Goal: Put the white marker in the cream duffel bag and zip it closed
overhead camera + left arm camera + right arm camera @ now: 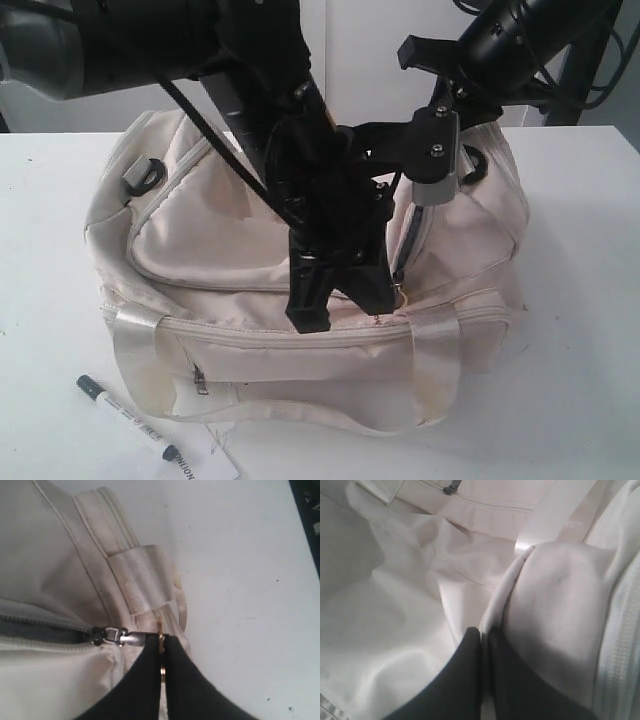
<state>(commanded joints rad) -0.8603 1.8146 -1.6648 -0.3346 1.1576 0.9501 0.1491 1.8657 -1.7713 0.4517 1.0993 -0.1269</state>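
The cream duffel bag (230,240) sits mid-table with both arms bent over its top. My left gripper (161,639) is shut on the gold chain pull (160,628), just past the zipper slider (107,635) and beside a shiny strap (145,577). Behind the slider the top zipper gapes open, dark inside. In the exterior view this grip is at the bag's front right (388,293). My right gripper (483,632) is shut on a fold of the bag's cream fabric (500,595). The white marker (125,418) lies on the table at the front left, apart from both grippers.
A white paper tag (215,462) lies by the marker's near end. The front pocket's zipper pull (200,378) hangs on the bag's face. The white table (570,330) runs out on both sides of the bag. The arms hide much of the bag's top.
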